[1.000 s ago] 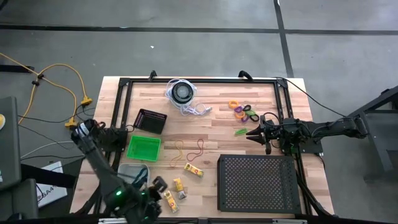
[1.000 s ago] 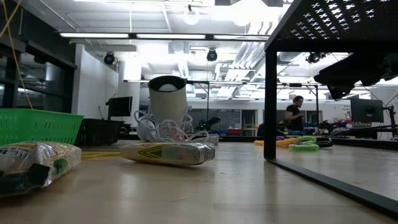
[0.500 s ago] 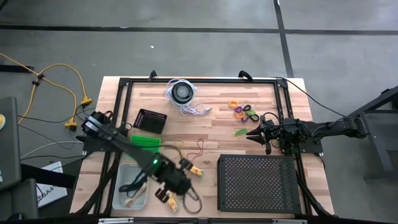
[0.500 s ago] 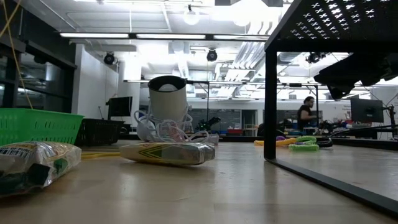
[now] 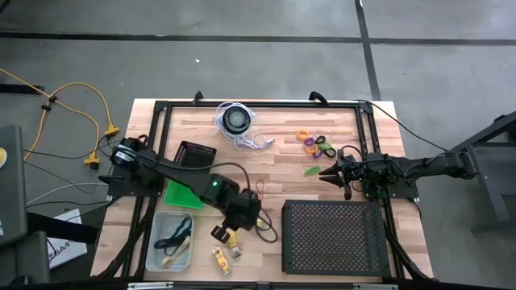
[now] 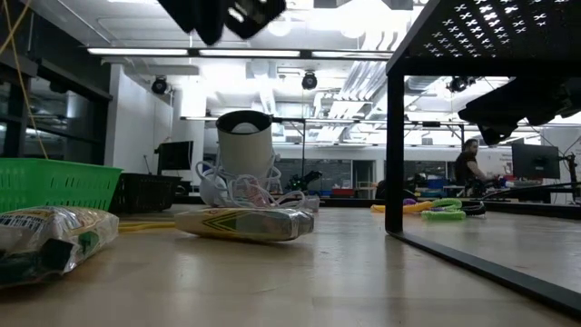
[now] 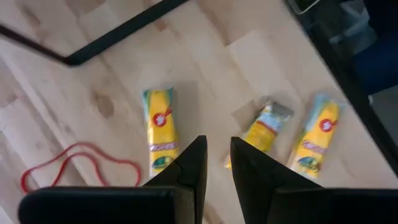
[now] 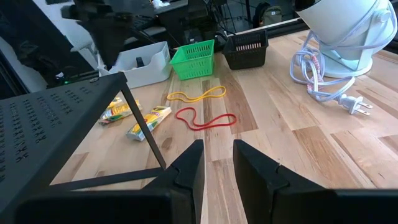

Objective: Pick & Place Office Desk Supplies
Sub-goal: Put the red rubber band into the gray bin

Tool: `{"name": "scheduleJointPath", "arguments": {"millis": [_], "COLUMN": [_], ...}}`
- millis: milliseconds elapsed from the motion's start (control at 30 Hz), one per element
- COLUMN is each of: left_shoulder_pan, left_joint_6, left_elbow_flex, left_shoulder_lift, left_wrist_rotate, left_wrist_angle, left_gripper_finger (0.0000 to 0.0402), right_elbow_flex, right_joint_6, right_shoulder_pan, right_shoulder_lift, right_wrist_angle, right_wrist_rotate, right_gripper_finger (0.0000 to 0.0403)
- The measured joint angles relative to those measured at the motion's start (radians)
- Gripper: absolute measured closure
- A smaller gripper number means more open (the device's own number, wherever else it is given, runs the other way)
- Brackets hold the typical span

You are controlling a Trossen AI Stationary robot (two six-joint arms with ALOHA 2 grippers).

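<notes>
Just beyond the left gripper (image 7: 216,157), whose fingers stand narrowly parted and empty, three yellow packets (image 7: 159,127) lie on the table (image 7: 249,56); a red rubber band (image 7: 74,163) lies beside it.

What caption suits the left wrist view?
Left gripper hovers over three yellow packets beside a red rubber band.

Three yellow packets (image 7: 160,135) lie flat near a red band (image 7: 74,165) (looped, limp).
</notes>
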Motion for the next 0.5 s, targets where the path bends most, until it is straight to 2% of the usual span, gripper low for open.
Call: {"name": "scheduleJointPath", "arguments": {"millis": [133,367,500], "left_shoulder_pan": [0.048,0.136,0.172], "left_joint_6": [-0.005,-0.082,-0.104], "left_elbow_flex": [-0.040,-0.113,-0.131], "left_shoulder_lift": [0.000,0.000,0.000], "left_wrist_rotate": [0.000,0.000,0.014], "left_wrist_angle": [0.044,0.218,0.242], "left_gripper_finger": [0.0343,0.0345,0.0345], "right_elbow_flex": [0.000,0.000,0.000], "right_joint_6": [0.000,0.000,0.000], "right_shoulder_pan": [0.000,0.000,0.000], "right_shoulder_lift": [0.000,0.000,0.000], "right_wrist_angle": [0.000,0.000,-0.001], "right_wrist_rotate": [0.000,0.000,0.000], "right_gripper_finger": [0.0330,0.0330,0.0330]}}
